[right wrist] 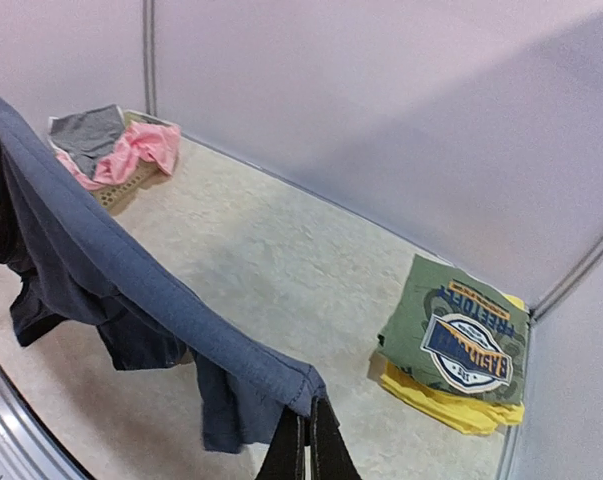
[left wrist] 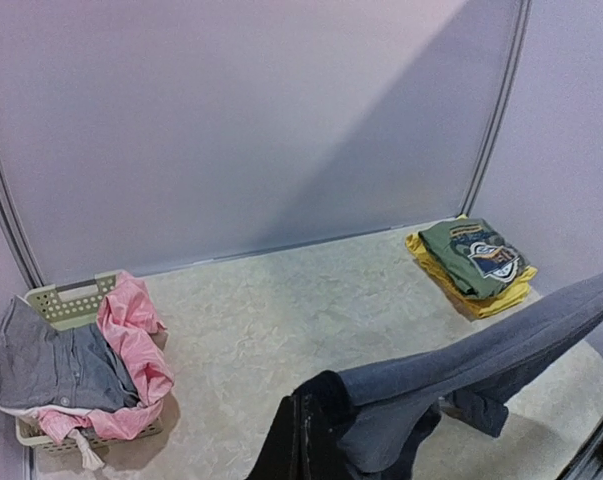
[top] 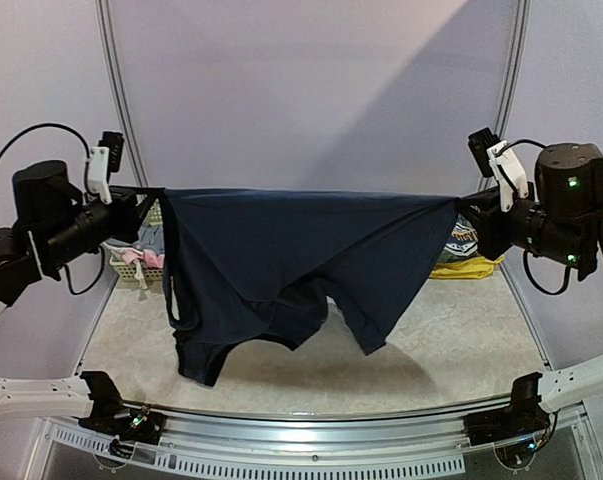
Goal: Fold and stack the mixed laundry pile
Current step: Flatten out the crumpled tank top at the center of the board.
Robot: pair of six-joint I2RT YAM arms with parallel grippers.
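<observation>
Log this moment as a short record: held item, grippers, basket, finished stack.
held item: navy garment, stretched in the air between both arms
left gripper: shut on one top corner
right gripper: shut on the other top corner
basket: pink piece and grey piece, unfolded
stack: green printed tee folded on yellow piece, far right

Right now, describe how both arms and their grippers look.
Both arms are black with chunky round joints and white lower links. The left arm has a black cable looping over it; the right arm shows small green lights. Each wrist carries a white bracket with a black camera. The left gripper and right gripper have slim black fingers.
</observation>
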